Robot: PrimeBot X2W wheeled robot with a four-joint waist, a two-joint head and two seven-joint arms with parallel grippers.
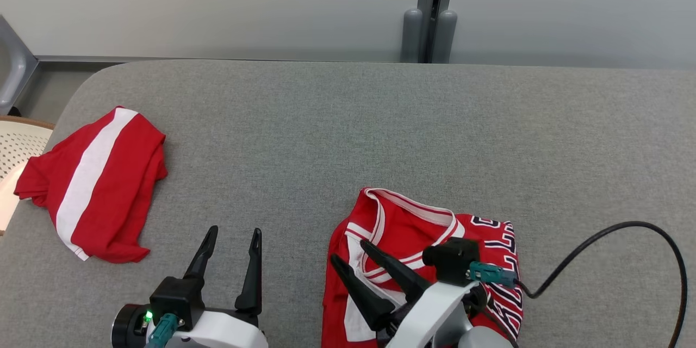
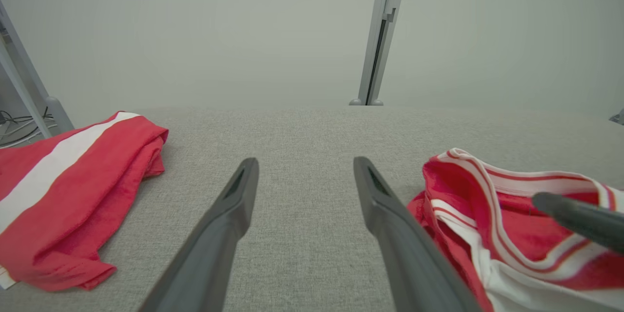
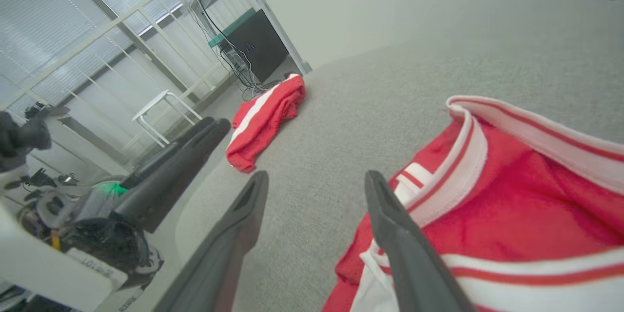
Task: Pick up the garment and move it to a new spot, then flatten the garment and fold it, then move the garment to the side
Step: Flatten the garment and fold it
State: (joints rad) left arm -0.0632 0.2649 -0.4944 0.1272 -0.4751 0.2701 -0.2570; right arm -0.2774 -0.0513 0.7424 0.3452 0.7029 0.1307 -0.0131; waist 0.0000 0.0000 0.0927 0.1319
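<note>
Since the red jersey (image 1: 429, 228) lies rumpled at the near edge of the grey table (image 1: 348, 130), directly under the right gripper (image 1: 349, 250), that arm is judged the nearer one. Its fingers stand apart and grasp nothing. The jersey's collar points away from the robot, so its length runs near to far. The left gripper (image 1: 235, 230), likewise spread and empty, hovers over bare table just beside it.

I see dark block letters (image 1: 497, 244) w/ white outline on the jersey (image 1: 405, 223), right side, crumpled, can't read them. Tiny print on left arm's white casing (image 3: 90, 267), illegible too.
</note>
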